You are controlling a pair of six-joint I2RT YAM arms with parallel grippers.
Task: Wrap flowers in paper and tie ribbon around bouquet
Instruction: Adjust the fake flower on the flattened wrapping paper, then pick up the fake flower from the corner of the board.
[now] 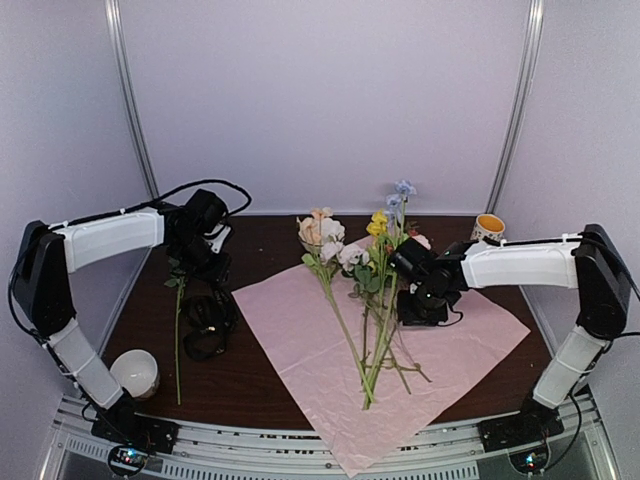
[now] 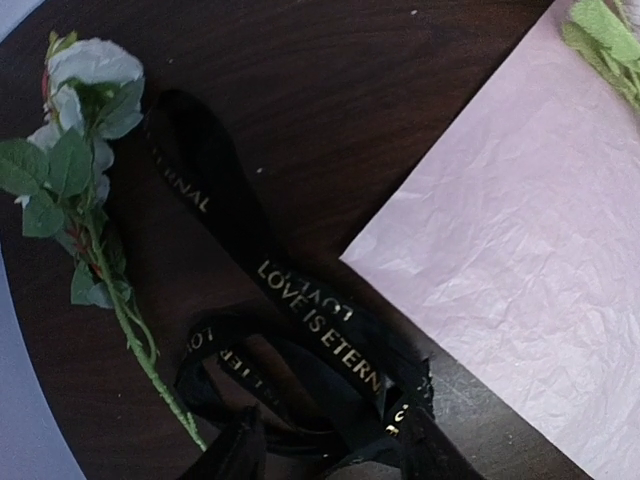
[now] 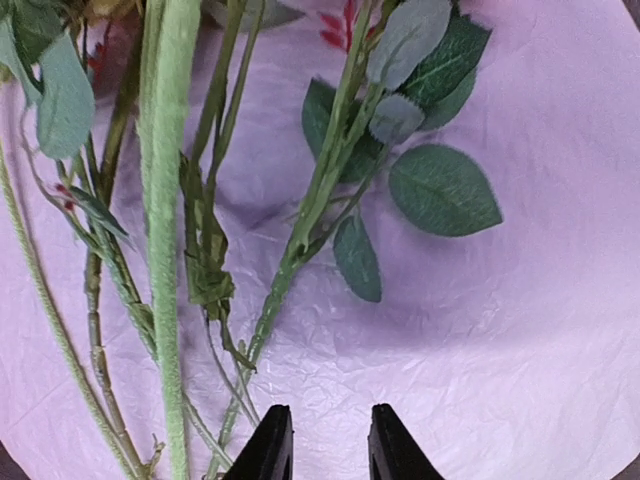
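The pink paper (image 1: pixel 300 345) lies flat on the dark table, with several flowers (image 1: pixel 365 300) laid across it, blooms pointing away. One more flower (image 1: pixel 178 340) with a white bloom (image 2: pixel 90 70) lies alone on the table at the left. The black ribbon (image 1: pixel 208 325) with gold lettering (image 2: pixel 310 300) is piled beside the paper's left edge (image 2: pixel 530 250). My left gripper (image 2: pixel 335 450) hangs open over the ribbon's loops, a finger on each side. My right gripper (image 3: pixel 330 445) hovers just above the paper (image 3: pixel 500 330) beside the green stems (image 3: pixel 165 250), jaws slightly apart with nothing between them.
A white cup (image 1: pixel 135 372) stands near the front left corner. A yellow cup (image 1: pixel 489 227) stands at the back right. The paper's near corner hangs over the table's front edge. Walls close in on both sides.
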